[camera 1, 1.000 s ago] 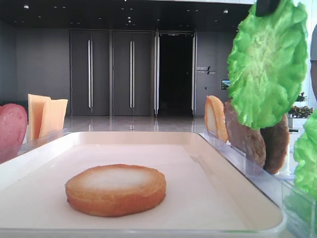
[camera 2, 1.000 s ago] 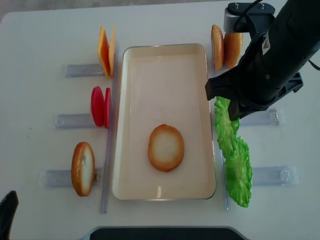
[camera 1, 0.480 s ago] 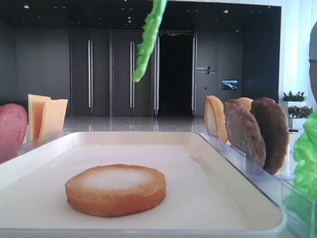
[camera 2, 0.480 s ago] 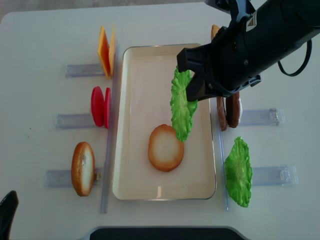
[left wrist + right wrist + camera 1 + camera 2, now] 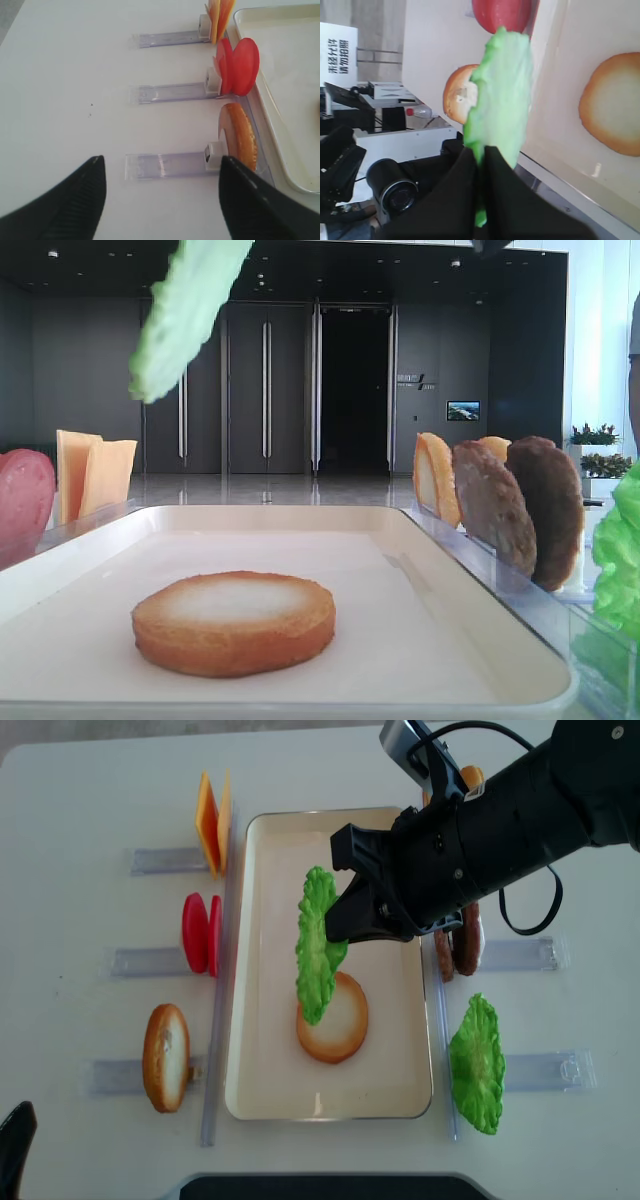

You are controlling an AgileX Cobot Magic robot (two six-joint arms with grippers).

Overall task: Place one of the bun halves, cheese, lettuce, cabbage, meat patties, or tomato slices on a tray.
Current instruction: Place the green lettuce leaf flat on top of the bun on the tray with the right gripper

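My right gripper (image 5: pixel 481 155) is clamped on the lettuce (image 5: pixel 317 942), holding it edge-down in the air above the tray (image 5: pixel 290 1095), over the left rim of the bun (image 5: pixel 335 1020) lying there; my left gripper (image 5: pixel 160 187) hangs wide open over the bench (image 5: pixel 80 800)

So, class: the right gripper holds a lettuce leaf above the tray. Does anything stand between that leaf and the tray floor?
Only the bun half lying in the tray: the lettuce leaf, pinched by the right gripper, hangs over its left part. The tray floor around the bun is bare.
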